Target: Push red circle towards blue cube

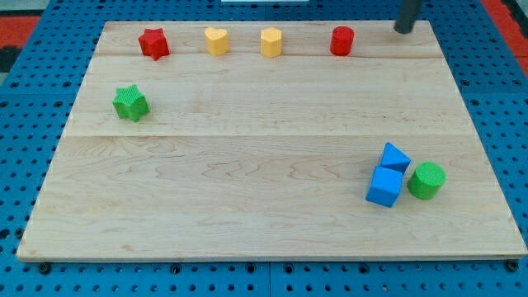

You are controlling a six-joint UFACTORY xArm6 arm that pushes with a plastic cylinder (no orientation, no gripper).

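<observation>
Camera view: light wooden board [264, 190] lying on blue perforated table [25, 99]. Dark rod entering from the view's top, my tip [403, 30] moving near the board's top right corner, just right of red circle block [342, 40], apart from it, not touching. No claw on this rod, so nothing spread, pressed together or pinching.

Along the board's top edge, from the view's left: red star-shaped block [153, 44], yellow heart-shaped block [216, 40], second yellow block [271, 41] of hexagonal shape, then the red circle block. All four well apart from one another.

Near the left edge, below the red star: green star-shaped block [130, 102], alone.

Near the bottom right corner, a tight cluster: blue cube [384, 186], with another blue block [394, 156], angular and wedge-like, touching its upper side, and green circle block [426, 180] just beside on the right. Red circle well apart from blue cube, almost straight above it in the view, with bare wood between.
</observation>
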